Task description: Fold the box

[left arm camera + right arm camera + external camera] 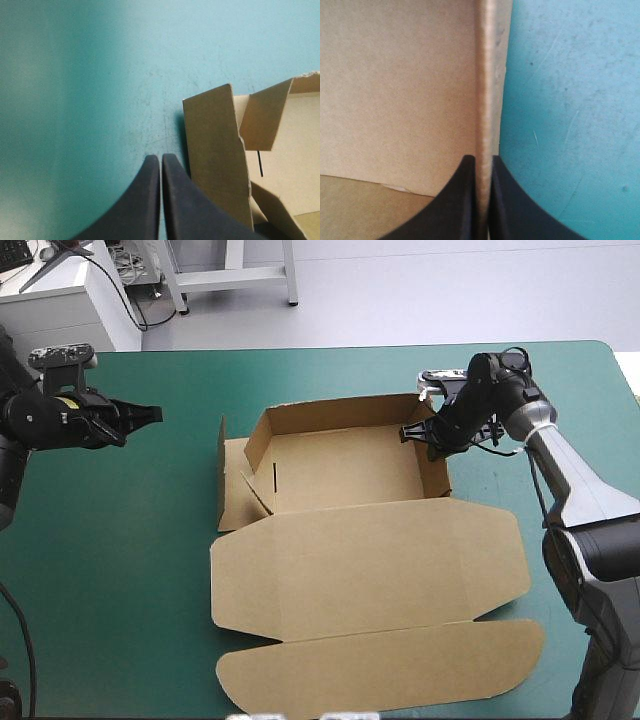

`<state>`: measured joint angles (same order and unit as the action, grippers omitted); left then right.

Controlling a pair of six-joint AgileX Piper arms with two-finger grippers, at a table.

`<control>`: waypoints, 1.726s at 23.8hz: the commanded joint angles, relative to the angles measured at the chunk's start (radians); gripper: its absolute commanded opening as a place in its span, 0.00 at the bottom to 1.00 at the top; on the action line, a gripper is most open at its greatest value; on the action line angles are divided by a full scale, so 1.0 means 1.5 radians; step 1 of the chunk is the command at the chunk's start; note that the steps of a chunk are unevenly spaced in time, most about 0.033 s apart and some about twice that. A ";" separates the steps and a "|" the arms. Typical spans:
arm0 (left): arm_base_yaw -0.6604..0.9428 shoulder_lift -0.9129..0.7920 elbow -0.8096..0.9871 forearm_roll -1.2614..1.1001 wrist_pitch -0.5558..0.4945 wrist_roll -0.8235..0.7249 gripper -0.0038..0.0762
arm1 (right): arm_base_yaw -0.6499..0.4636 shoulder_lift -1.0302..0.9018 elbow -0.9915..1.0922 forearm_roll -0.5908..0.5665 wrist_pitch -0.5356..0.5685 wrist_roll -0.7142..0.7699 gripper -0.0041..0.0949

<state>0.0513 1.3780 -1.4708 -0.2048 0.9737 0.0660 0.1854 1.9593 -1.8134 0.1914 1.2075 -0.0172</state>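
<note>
Right gripper [480,159] clamps the right wall of the box [340,475]; left gripper [150,415], clenched empty, hangs well off its left side.

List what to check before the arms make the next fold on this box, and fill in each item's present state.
1. Right gripper holding the box: ok, shut on its right wall, the board between the fingers.
2. Left gripper free: ok, shut, holding nothing, over the teal-green cover beside the box's left side.
3. Far wall upright: ok.
4. Left flap tucked in: not ok, it stands loose at the box's outer left side.
5. Lid open toward the front, apart from both grippers: ok.
6. Right wall tucked at its far corner: cannot tell, the right gripper covers it.
</note>
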 commanded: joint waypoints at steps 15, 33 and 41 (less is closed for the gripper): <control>0.001 -0.024 -0.017 -0.014 0.002 0.018 0.04 | 0.002 -0.052 -0.161 -0.036 0.029 -0.004 0.61; 0.001 -0.024 -0.017 -0.019 0.019 0.018 0.04 | 0.002 -0.019 -0.165 -0.035 0.028 -0.022 0.61; 0.001 -0.024 -0.017 -0.021 0.028 0.018 0.04 | 0.002 0.072 -0.165 -0.026 0.026 -0.029 0.61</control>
<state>0.0525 1.3780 -1.4708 -0.2078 1.0465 0.0918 0.1900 2.1113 -2.0363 0.1396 1.2423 -0.0472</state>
